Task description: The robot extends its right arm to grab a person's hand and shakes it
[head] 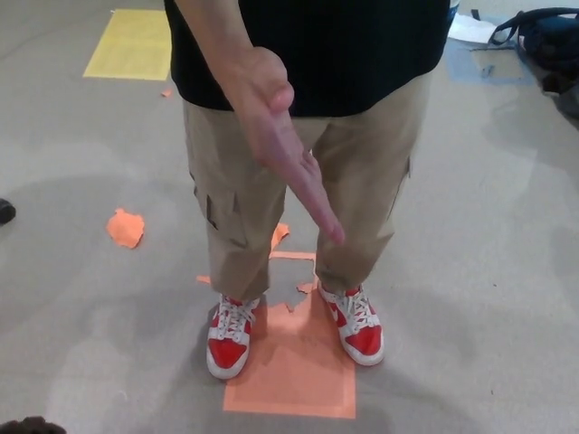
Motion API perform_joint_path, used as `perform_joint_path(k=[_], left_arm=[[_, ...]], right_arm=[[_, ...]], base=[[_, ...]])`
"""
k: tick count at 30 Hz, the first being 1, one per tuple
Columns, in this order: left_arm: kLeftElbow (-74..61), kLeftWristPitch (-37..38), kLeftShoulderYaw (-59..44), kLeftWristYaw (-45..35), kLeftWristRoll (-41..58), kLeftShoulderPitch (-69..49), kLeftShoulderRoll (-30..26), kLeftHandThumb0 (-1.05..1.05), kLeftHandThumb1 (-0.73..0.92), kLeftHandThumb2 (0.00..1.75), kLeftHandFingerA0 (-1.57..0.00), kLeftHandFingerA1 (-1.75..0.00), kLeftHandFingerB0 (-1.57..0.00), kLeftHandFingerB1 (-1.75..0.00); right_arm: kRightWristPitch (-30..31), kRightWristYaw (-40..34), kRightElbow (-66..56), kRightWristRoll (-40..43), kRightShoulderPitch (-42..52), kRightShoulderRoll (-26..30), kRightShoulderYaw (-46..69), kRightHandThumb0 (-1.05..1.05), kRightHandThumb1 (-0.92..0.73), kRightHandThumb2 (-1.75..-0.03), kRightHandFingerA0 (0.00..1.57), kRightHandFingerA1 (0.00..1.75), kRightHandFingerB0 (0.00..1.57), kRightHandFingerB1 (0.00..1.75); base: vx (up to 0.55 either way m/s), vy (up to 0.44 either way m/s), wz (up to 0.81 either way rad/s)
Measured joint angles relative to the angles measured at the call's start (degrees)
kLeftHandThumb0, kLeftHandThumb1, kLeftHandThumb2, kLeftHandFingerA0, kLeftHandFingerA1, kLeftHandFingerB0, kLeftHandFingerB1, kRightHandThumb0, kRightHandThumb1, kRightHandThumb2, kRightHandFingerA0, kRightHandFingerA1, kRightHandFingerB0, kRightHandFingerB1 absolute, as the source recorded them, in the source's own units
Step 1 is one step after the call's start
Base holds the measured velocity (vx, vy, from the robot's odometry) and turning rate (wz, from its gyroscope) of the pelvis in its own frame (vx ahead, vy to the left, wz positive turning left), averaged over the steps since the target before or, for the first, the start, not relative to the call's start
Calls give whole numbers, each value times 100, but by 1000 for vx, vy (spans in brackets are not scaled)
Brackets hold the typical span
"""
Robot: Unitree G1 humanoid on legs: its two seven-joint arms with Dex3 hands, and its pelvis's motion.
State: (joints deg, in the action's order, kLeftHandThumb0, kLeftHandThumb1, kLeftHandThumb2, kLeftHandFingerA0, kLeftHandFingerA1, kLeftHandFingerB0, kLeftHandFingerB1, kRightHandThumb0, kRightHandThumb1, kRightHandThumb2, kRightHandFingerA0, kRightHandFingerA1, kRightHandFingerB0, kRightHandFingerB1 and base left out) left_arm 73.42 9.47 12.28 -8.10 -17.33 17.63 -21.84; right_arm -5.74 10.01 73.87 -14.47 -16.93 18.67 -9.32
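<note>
Hand (pixel 285 149) of person: centre, held out flat, pointing down toward camera, in front of tan trousers (pixel 244 217) | shoes (pixel 231 336): red-white, on orange sheet (pixel 298 371), grey floor (pixel 488 271) | robot hands: one just peeking in at bottom left, other out of frame, fingers' state unknowable | yellow sheet (pixel 131 43): top left

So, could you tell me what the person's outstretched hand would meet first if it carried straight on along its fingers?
Probably nothing: the person's hand reaches toward the camera, clear of the legs, though depth is unclear. In the picture its line crosses the red shoe.
</note>
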Motion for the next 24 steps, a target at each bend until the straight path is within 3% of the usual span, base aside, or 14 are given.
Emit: perform_joint_path(k=[2,3,4,5,7,14,15,16,17,18,19,24], left_arm=[[61,62,-1,-14,-5,0,0,-78,92,70,-28,-33,-25,-31],[75,85,-6,-15,-5,-1,0,-80,92,72,-27,-33,-23,-30],[80,105,-7,-14,-6,-4,-1,-36,51,111,0,-48,0,-47],[83,131,-5,-14,-9,-7,-5,-80,92,75,-20,-32,-17,-30],[102,155,-5,-57,-9,-11,-12,-80,92,71,-26,-33,-23,-30],[118,282,-80,-44,-4,-51,-16,-79,92,71,-26,-33,-22,-30],[120,291,-80,-37,-8,-53,-16,-80,92,71,-24,-32,-21,-30],[122,296,-84,-31,-8,-59,-16,-80,92,71,-24,-32,-21,-30],[125,298,-90,-28,-8,-66,-15,-79,92,70,-26,-33,-24,-31],[126,300,-98,-22,-7,-72,-15,-81,92,71,-26,-33,-20,-30],[127,300,-105,-17,-6,-82,-15,-79,92,71,-25,-33,-19,-29],[127,300,-106,-18,-4,-90,-13,-76,92,71,-25,-33,-20,-29]], right_arm=[[-54,30,51,-11,-1,0,-1,-70,-92,-76,11,27,12,29],[-71,41,67,-14,-1,0,1,-70,-78,-113,2,32,4,34],[-84,49,80,-15,1,0,3,-81,-83,-113,8,25,9,30],[-104,53,91,-17,6,0,9,-82,-83,-113,8,25,8,26],[-142,54,97,-15,30,0,53,-87,-84,-112,6,19,6,17],[-389,-108,-90,47,43,-53,298,-88,-81,-113,0,14,0,11],[-451,-175,-211,71,50,-67,364,-82,-72,-92,0,14,0,12],[-500,-239,-362,90,71,-83,422,-82,-72,-92,0,14,0,12],[-575,-321,-589,115,100,-99,486,-79,-91,-67,0,15,0,18],[-640,-393,-793,128,133,-106,530,-83,-74,-96,0,8,0,12],[-692,-462,-1082,130,185,-107,560,-87,-81,-111,0,12,0,14],[-738,-559,-2285,112,443,-135,576,-92,-82,-114,0,11,0,13]], base=[[0,0,0],[0,0,0],[0,0,0],[0,0,0],[0,0,0],[0,0,0],[0,0,0],[0,0,0],[0,0,0],[0,0,0],[0,0,0],[0,0,0]])
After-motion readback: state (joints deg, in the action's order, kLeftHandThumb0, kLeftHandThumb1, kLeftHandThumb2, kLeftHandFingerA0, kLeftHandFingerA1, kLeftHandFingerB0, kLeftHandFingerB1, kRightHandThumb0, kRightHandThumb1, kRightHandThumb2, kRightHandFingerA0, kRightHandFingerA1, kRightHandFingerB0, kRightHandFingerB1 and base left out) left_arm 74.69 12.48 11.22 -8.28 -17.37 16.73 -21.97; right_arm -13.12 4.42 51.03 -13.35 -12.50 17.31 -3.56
